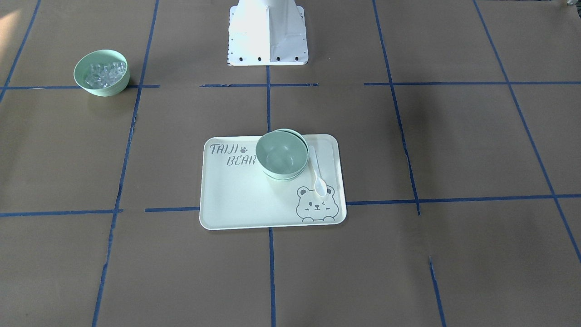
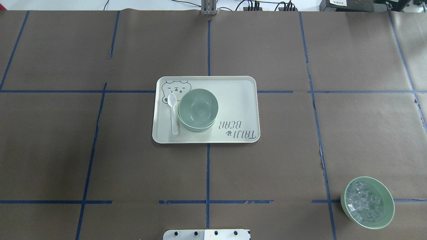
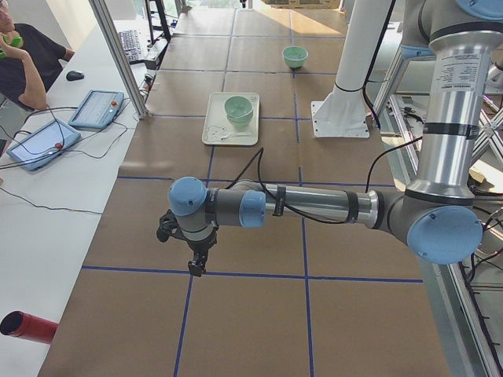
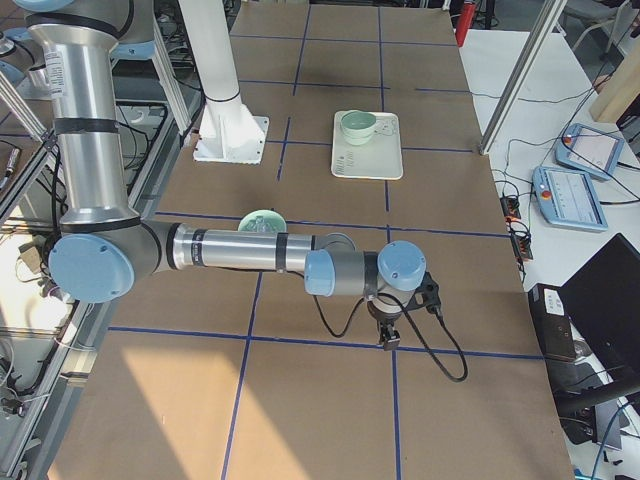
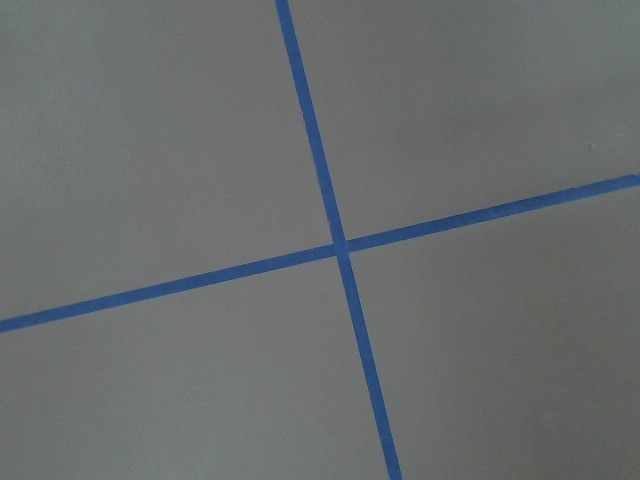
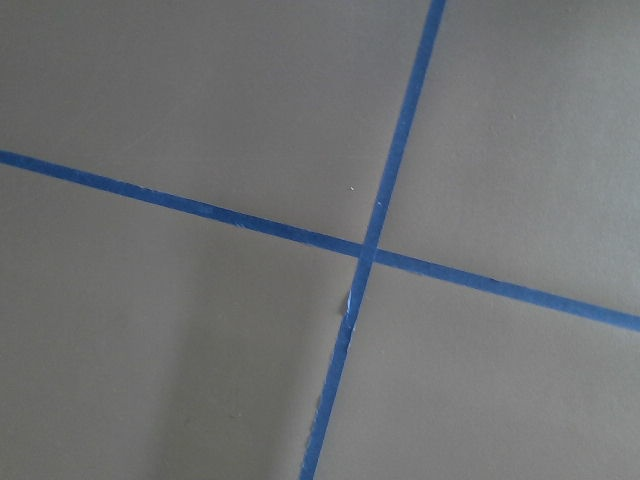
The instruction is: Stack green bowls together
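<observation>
Overhead exterior view, mid-frame: the green bowls [image 2: 198,109] sit nested as one stack on the bear-print tray [image 2: 240,100], toward its left half. I can make out two rims for sure, maybe a third; can't count better. The top bowl looks a bit off-centre on the ones below, so to my eye the stacking is done or nearly so.

The white spoon [image 2: 173,113] lies just beside the stack, on its left in this view, v. close, maybe touching.

Both arms are moving, away from the tray. The left gripper [image 3: 198,265] shows only in the exterior left view, high over bare paper. The right gripper [image 4: 389,338] shows only in the exterior right view, likewise high. I can't tell whether either claw is wide or narrow. The wrist cams show tape crosses only, no fingers.

Risks as I see them:
- If an arm goes back to seat the top bowl, a skewed push could tip the stack or flick the spoon off.
- The tray is light-looking and may slide under a sideways nudge.
- The bowl of ice cubes [image 2: 367,202], lower right and well apart, is the same green. Grabbing it by mistake would spill cubes.
</observation>
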You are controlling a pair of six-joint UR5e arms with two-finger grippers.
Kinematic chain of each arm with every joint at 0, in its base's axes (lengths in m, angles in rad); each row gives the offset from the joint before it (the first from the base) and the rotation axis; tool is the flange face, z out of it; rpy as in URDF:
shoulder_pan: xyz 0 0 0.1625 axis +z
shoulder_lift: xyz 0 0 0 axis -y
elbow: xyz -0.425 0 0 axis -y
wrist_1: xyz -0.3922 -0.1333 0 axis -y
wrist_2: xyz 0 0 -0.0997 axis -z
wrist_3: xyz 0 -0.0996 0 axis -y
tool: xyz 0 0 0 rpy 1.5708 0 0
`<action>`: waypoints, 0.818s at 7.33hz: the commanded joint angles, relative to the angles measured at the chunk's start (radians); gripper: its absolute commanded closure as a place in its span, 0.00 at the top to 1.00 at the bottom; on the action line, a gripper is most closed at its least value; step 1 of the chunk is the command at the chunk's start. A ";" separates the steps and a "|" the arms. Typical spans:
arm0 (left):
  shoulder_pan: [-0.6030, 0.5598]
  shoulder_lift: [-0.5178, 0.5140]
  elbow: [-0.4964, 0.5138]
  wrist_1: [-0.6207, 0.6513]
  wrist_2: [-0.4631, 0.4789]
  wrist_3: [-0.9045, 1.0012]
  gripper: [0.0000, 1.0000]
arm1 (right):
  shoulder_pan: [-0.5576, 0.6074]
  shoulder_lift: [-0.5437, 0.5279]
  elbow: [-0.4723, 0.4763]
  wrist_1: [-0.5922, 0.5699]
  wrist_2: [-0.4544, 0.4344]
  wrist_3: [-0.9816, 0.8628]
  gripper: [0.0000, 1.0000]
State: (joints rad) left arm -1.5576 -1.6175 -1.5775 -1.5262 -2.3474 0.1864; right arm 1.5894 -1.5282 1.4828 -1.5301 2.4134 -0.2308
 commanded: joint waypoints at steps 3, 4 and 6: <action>-0.036 0.042 -0.010 0.003 -0.015 -0.002 1.00 | 0.007 -0.049 0.016 0.002 0.035 0.062 1.00; -0.036 0.044 -0.007 0.003 -0.012 -0.002 1.00 | 0.007 -0.070 0.057 0.001 0.035 0.064 1.00; -0.036 0.048 -0.009 0.003 -0.012 -0.002 1.00 | 0.020 -0.093 0.094 -0.004 0.035 0.067 1.00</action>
State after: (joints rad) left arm -1.5928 -1.5711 -1.5864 -1.5233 -2.3597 0.1841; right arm 1.6023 -1.6073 1.5544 -1.5309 2.4477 -0.1663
